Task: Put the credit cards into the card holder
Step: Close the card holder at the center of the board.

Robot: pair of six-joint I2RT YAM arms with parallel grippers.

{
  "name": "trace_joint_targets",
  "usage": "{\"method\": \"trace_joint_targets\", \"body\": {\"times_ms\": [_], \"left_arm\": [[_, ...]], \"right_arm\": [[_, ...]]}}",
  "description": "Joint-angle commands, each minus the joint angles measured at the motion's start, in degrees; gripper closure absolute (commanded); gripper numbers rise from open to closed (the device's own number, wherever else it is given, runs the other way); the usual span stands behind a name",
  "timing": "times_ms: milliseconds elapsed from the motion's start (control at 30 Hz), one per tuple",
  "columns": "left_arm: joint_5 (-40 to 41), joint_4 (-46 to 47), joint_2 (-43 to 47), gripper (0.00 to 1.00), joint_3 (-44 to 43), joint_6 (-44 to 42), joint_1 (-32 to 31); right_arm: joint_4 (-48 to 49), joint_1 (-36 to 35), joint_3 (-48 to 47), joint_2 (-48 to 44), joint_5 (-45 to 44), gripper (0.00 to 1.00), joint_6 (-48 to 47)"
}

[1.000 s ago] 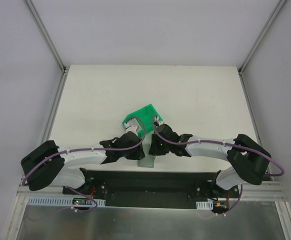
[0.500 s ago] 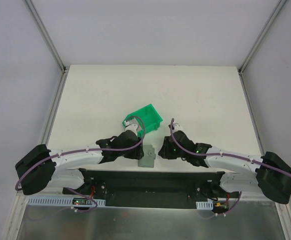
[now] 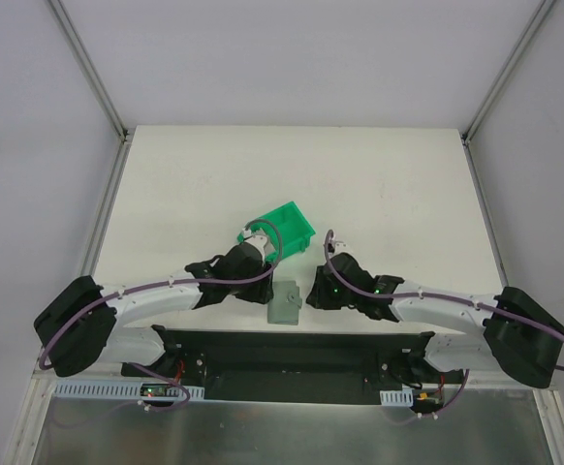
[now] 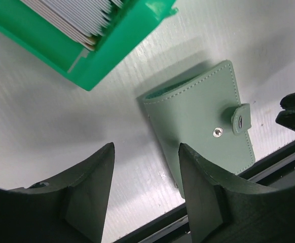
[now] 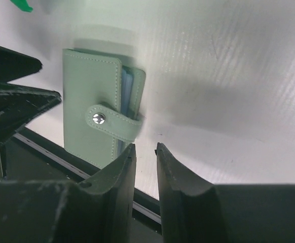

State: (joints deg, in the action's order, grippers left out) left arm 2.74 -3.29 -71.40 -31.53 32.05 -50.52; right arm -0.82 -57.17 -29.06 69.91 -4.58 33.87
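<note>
Nearest me, the flat grey-green leather card holder (image 4: 198, 126) lies folded closed but unsnapped at the white counter (image 3: 379, 184) edge. My left fingers (image 4: 89, 190) are wide apart and my right fingers (image 5: 112, 187) narrowly apart, both empty. Beyond, whitish plastic credit cards (image 4: 71, 17) sit in a bright green plastic bin (image 4: 117, 45).

From the left wrist, the green bin (image 4: 112, 40) just beyond the card holder (image 4: 198, 121) runs off the top edge; the credit cards (image 4: 66, 15) in it show only as stacked edges. A finger (image 4: 203, 202) of the left pincer (image 4: 146, 151) covers the card holder's near corner. From the right wrist, its inside is a bluish sliver, contents unreadable.
</note>
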Motion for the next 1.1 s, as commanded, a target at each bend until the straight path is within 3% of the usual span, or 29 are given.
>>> {"method": "trace_joint_targets", "body": {"times_ms": [0,500,1067], "left_arm": [[-4.85,1.97,-1.55,0.48,-1.61,-2.35,0.42],[-6.26,2.94,-5.60,0.51,-1.08,-1.82,0.34],[-6.79,4.78,-5.42,0.52,-0.46,-2.17,0.25]], "right_arm": [[3.10,0.13,-3.81,2.15,2.64,0.75,-0.38],[4.77,-0.14,-9.96,10.95,8.18,0.78,-2.23],[3.63,1.35,-11.28,12.97,9.24,0.80,-4.25]]}}
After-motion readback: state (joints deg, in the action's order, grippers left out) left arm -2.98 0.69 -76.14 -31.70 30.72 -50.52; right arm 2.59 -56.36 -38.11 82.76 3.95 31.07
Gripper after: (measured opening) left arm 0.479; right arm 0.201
